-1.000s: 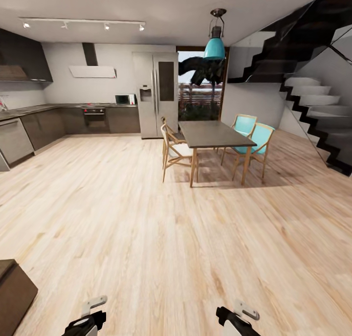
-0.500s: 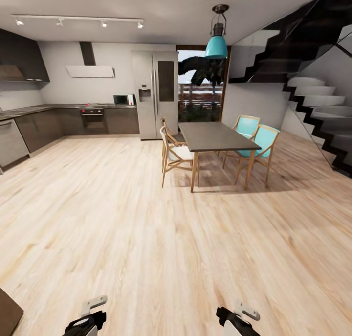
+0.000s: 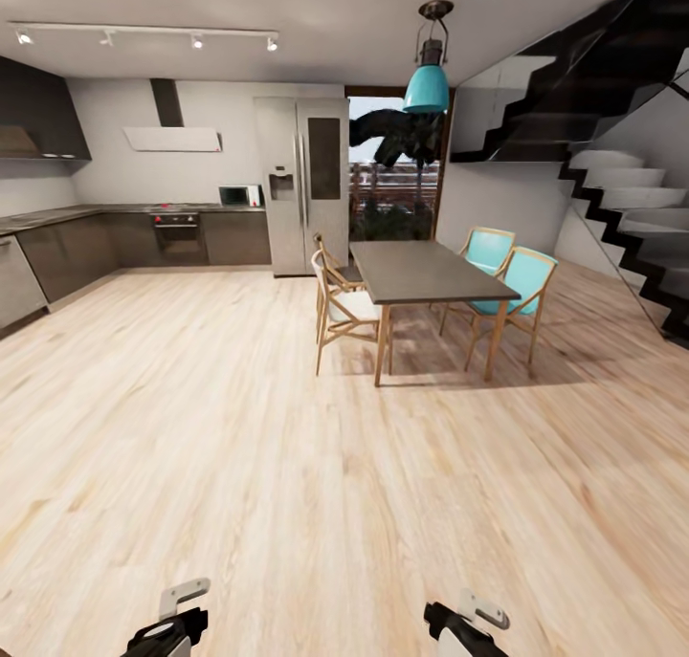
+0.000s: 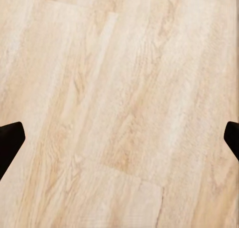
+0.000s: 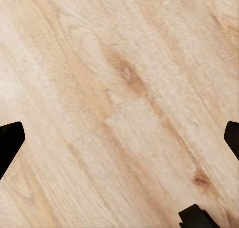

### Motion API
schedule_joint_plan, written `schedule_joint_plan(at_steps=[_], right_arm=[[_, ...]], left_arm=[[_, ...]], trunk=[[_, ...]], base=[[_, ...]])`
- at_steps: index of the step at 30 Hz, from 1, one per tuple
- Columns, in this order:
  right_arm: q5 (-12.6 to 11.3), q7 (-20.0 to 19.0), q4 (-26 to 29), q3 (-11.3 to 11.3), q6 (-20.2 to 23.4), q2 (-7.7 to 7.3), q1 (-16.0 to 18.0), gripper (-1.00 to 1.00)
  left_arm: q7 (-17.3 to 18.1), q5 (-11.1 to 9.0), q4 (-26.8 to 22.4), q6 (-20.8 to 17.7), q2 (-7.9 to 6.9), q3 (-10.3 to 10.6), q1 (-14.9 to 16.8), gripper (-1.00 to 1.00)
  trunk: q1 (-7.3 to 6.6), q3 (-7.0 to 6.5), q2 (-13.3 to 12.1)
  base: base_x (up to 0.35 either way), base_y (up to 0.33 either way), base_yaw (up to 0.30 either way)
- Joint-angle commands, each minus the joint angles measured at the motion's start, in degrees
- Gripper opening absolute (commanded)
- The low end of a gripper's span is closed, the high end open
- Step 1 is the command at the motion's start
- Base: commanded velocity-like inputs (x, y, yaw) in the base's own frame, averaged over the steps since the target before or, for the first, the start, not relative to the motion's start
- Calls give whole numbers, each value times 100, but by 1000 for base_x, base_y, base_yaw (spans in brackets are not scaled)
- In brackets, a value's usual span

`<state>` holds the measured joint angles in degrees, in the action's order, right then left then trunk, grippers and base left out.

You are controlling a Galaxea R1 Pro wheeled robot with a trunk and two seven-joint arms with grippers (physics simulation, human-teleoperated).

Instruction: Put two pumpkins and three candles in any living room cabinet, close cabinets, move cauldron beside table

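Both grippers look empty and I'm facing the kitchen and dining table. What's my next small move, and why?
Probably keep turning the base to search for the living room. Ahead are the dining table, the fridge and the stairs, with bare wooden floor between. The left gripper and the right gripper are open over floor, holding nothing.

— What stands at centre? 
— A dark rectangular dining table (image 3: 428, 271) on pale wood-plank flooring (image 3: 239, 466), turquoise-seated wooden chairs (image 3: 517, 284) beside it.
— And around the table? 
— A teal pendant lamp (image 3: 426, 83) above, a steel refrigerator (image 3: 301, 184) behind, a black staircase (image 3: 612, 188) beside.
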<state>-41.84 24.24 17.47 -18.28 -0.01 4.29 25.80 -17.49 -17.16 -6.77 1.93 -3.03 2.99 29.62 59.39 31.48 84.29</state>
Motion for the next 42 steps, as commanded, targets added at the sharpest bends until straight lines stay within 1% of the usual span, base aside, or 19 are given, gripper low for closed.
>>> schedule_joint_plan(at_steps=[1, 7, 13, 22, 42], right_arm=[[0, -2, -12, 0, -4, -1, 2, 100], [0, -7, -23, 0, -7, -3, 2, 100], [0, -7, -24, 0, -8, -4, 2, 100], [-8, -7, -86, 11, -87, -7, 1, 100], [-8, -7, -121, 9, -119, -7, -2, 100]], left_arm=[[1, 1, 0, 0, -2, 0, 0, 100], [0, 1, 0, 0, 1, 0, 0, 100], [3, 0, 0, 25, 1, 0, 0, 100], [1, -7, 0, 44, -4, -4, 0, 100], [3, 1, 0, 44, 3, 0, 0, 100]], trunk=[[0, 0, 0], [0, 0, 0], [0, 0, 0], [0, 0, 0], [0, 0, 0]], base=[[300, 0, 0], [272, 0, 0], [86, 0, -101], [5, 0, -267], [0, 0, -284]])
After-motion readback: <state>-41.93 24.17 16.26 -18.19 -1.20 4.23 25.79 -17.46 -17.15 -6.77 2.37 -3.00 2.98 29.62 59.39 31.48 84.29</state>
